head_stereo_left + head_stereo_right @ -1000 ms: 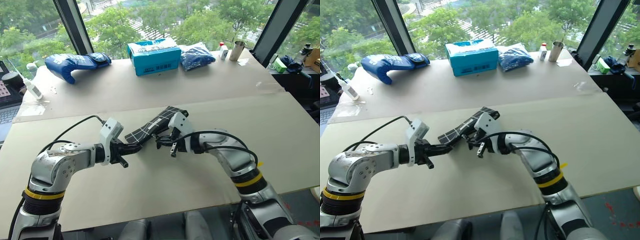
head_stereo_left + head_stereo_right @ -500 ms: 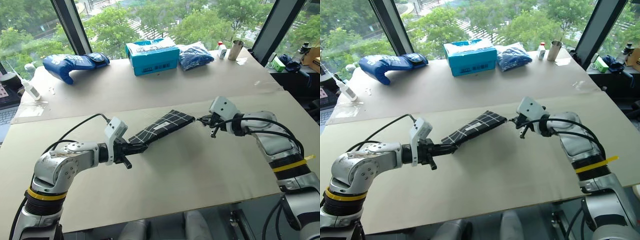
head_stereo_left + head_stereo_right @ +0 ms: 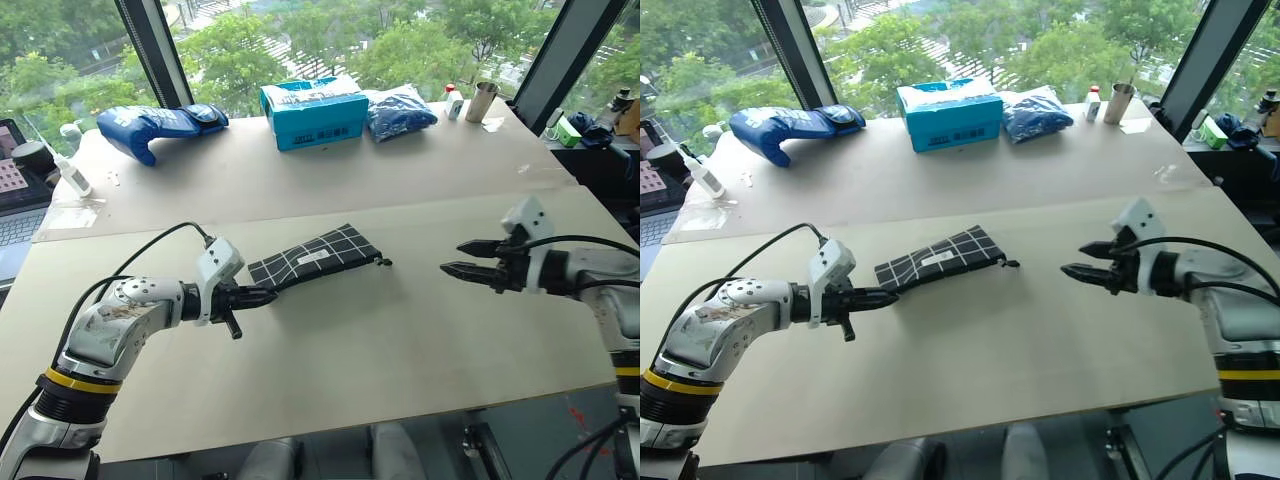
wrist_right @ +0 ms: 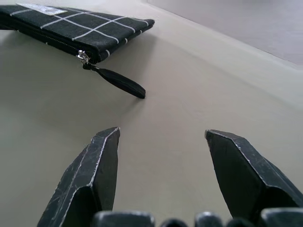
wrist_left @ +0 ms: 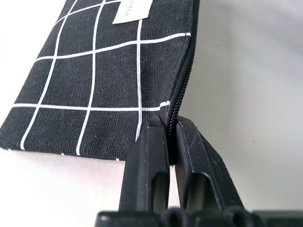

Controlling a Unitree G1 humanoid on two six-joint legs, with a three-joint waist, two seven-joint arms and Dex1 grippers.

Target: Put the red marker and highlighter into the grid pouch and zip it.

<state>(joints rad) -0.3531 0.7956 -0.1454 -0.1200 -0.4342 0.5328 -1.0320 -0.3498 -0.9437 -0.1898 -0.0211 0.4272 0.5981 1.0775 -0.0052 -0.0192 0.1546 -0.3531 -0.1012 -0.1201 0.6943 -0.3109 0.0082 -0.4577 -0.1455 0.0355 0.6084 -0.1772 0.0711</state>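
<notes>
The right gripper (image 3: 452, 257) has let go of the zipper strap (image 4: 119, 82) and drawn away to the right; its fingers now stand wide apart over the bare table (image 3: 400, 340), well apart from the grid pouch (image 3: 318, 256). The pouch is held up off the table by the left gripper alone, no longer lifted between the two arms, and its zipper looks fully closed (the slider sits at the end). The left gripper (image 5: 171, 132) still pinches the pouch's near corner, jaws narrow. I judge the zipping done; marker and highlighter are presumably inside
</notes>
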